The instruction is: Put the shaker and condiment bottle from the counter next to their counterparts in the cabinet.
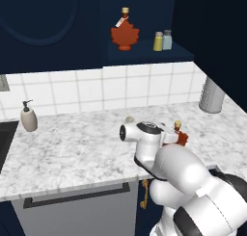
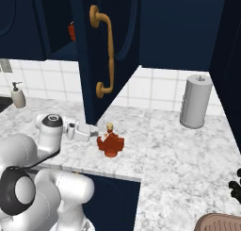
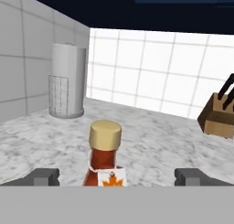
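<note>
The red-orange leaf-shaped condiment bottle (image 2: pixel 111 143) stands upright on the marble counter near its front edge. In the hand view its tan cap (image 3: pixel 105 135) rises midway between my fingertips (image 3: pixel 44 176). My gripper (image 2: pixel 95 131) is open and level with the bottle's neck, one jaw on each side, neither touching. The arm hides most of this bottle (image 1: pixel 180 137) in the left base view. On the shelf of the navy cabinet (image 1: pixel 144 57) stand a second leaf bottle (image 1: pixel 125 35), the yellow-green shaker (image 1: pixel 158 41) and, touching it, the blue-grey shaker (image 1: pixel 167 39).
A grey paper-towel roll (image 1: pixel 211 95) stands at the counter's back right. The open cabinet door with its brass handle (image 2: pixel 106 51) hangs above the bottle. A beige soap dispenser (image 1: pixel 28 117) sits far left by the sink. A knife block (image 3: pixel 218 117) shows beyond the bottle.
</note>
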### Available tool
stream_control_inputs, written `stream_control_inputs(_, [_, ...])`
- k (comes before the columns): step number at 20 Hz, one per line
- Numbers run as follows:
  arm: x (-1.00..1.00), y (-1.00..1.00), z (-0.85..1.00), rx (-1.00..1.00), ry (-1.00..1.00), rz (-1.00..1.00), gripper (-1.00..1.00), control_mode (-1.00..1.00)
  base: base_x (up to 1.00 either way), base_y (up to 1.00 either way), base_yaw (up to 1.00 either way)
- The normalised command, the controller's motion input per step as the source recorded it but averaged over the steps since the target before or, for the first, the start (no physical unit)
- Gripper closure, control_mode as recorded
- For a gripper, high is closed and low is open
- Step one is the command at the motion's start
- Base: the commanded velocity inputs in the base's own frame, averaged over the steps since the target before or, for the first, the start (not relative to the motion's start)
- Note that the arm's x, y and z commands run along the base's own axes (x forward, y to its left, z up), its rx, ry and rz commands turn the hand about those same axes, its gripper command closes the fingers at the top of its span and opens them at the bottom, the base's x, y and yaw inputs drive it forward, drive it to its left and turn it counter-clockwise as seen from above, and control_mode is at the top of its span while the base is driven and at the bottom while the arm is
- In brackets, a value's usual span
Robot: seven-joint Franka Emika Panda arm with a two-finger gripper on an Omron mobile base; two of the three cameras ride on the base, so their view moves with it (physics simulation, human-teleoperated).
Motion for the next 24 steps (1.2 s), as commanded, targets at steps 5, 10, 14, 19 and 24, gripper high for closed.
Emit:
stream_control_inputs(5, [0.28, -0.01, 0.00, 0.00, 0.05, 0.00, -1.00, -1.00, 0.00, 0.00, 0.00])
stream_control_inputs(10, [0.18, -0.19, -0.02, 0.00, 0.07, 0.00, -1.00, -1.00, 0.00, 0.00, 0.00])
stream_control_inputs(14, [0.01, -0.33, -0.13, 0.00, 0.08, 0.00, -1.00, -1.00, 0.00, 0.00, 0.00])
stream_control_inputs(19, [0.00, -0.37, -0.17, 0.00, 0.07, 0.00, -1.00, -1.00, 0.00, 0.00, 0.00])
stream_control_inputs(24, [0.02, -0.23, -0.22, 0.00, 0.04, 0.00, -1.00, -1.00, 0.00, 0.00, 0.00])
